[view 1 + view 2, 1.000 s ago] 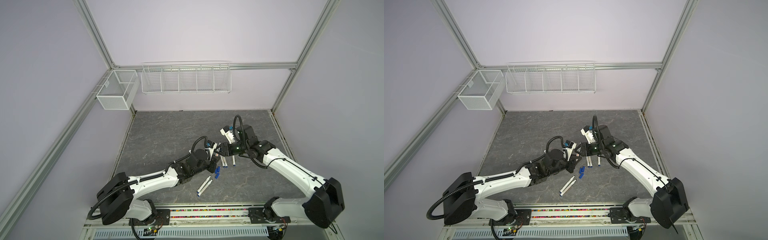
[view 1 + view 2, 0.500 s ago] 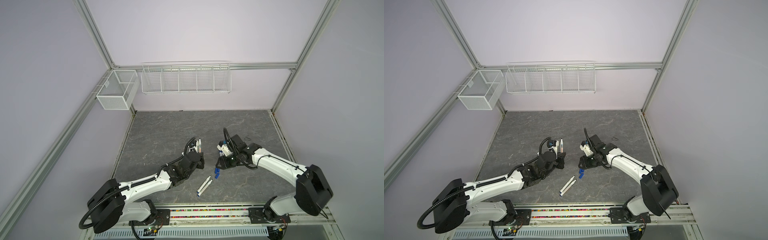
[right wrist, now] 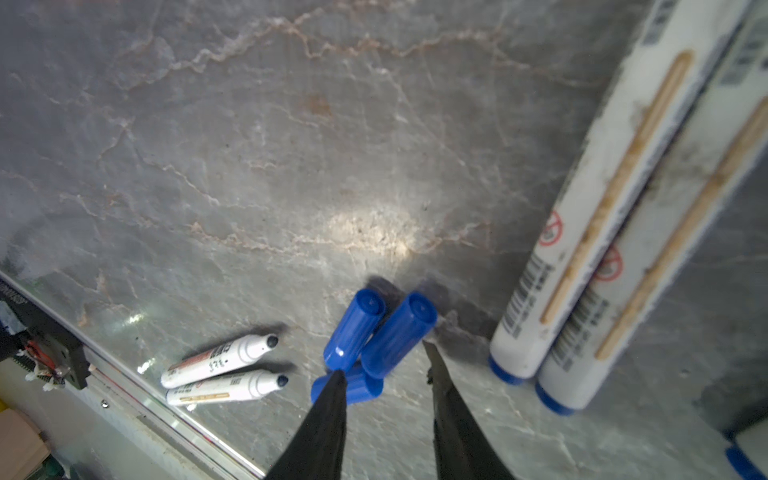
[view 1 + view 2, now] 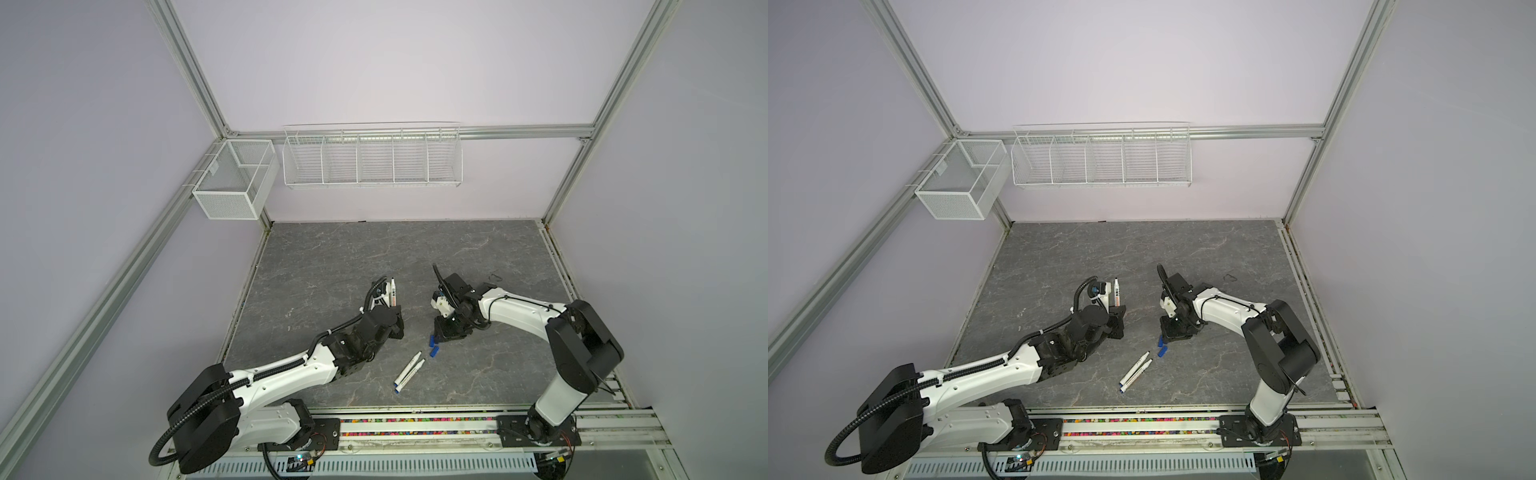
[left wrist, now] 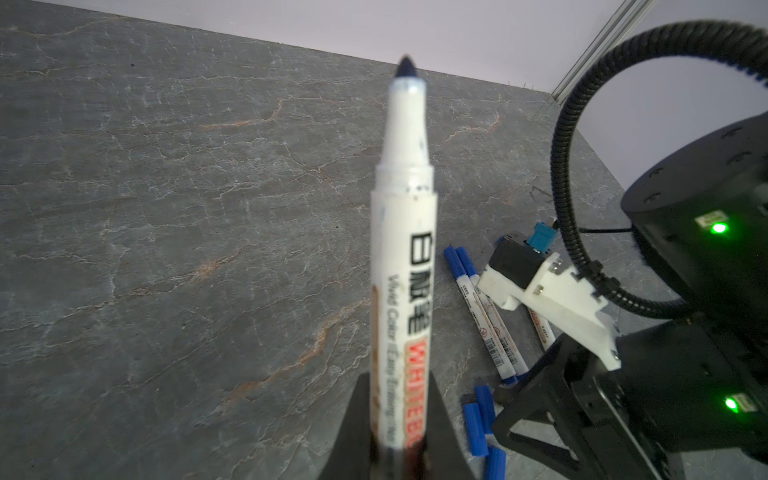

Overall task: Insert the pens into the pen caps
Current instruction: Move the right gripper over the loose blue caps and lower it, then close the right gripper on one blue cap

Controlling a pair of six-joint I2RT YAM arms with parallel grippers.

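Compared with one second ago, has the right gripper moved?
Yes. The right gripper has come toward the front rail, closer to the two loose uncapped pens, and now stands over the blue pen caps.

Overhead stereo pair, close wrist views

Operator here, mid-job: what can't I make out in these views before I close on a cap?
Third pen cap: right wrist view, partly behind a finger of the right gripper.
Two pens: far ends cut off by that view's edge.
Held pen: left wrist view, lower end hidden between left gripper fingers.
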